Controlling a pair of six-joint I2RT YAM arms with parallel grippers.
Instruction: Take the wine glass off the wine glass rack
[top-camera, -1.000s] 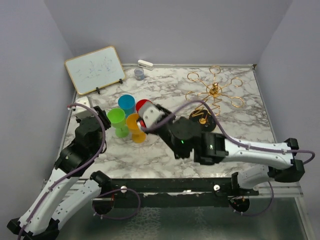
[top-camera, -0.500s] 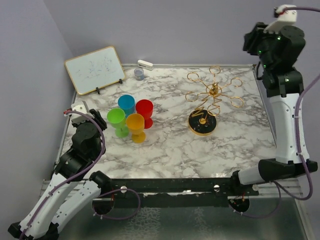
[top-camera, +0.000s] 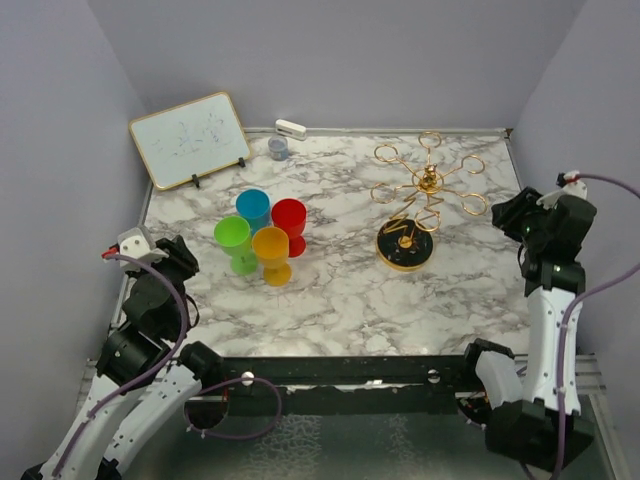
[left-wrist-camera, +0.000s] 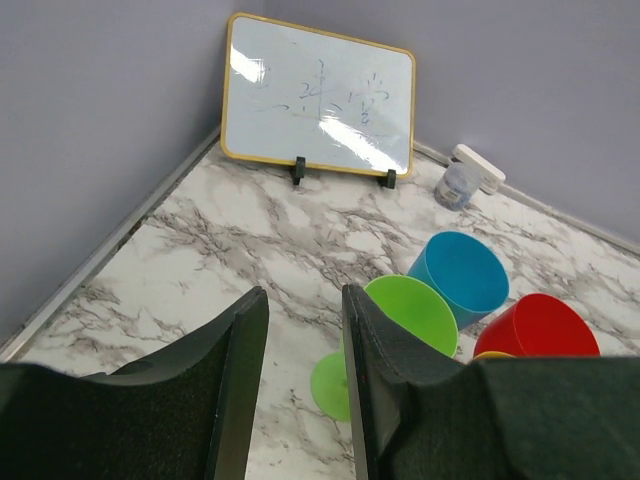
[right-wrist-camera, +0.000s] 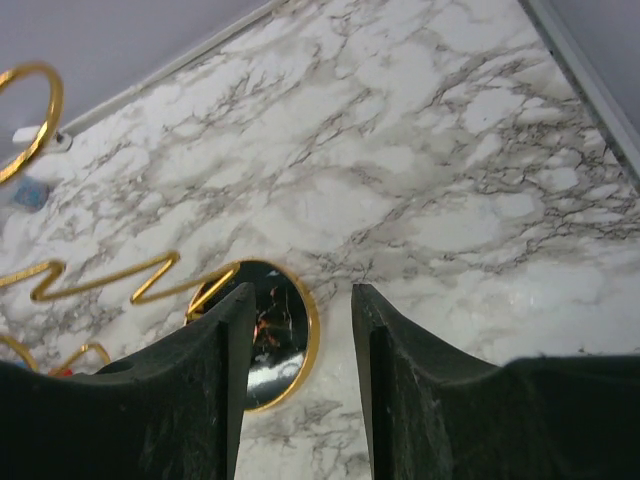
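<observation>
The wine glass rack (top-camera: 425, 185) stands at the back right on its round black base (top-camera: 405, 250), and its gold loops hold nothing. Several coloured wine glasses stand upright together left of centre: green (top-camera: 235, 243), blue (top-camera: 253, 208), red (top-camera: 289, 222), orange (top-camera: 271, 254). My left gripper (top-camera: 172, 256) is open and empty at the table's left edge, with the green glass (left-wrist-camera: 420, 320) just beyond its fingers (left-wrist-camera: 380, 340). At the right edge, my right gripper (top-camera: 507, 214) is open and empty, facing the rack's base (right-wrist-camera: 285, 340).
A whiteboard (top-camera: 190, 140) leans at the back left corner. A small grey cup (top-camera: 278, 148) and a white eraser (top-camera: 290, 128) sit along the back wall. Walls close in the table on the left, back and right.
My right arm left the red glass at the table's middle, swung high up, then came down to the right edge. The left arm drew back toward the near left.
</observation>
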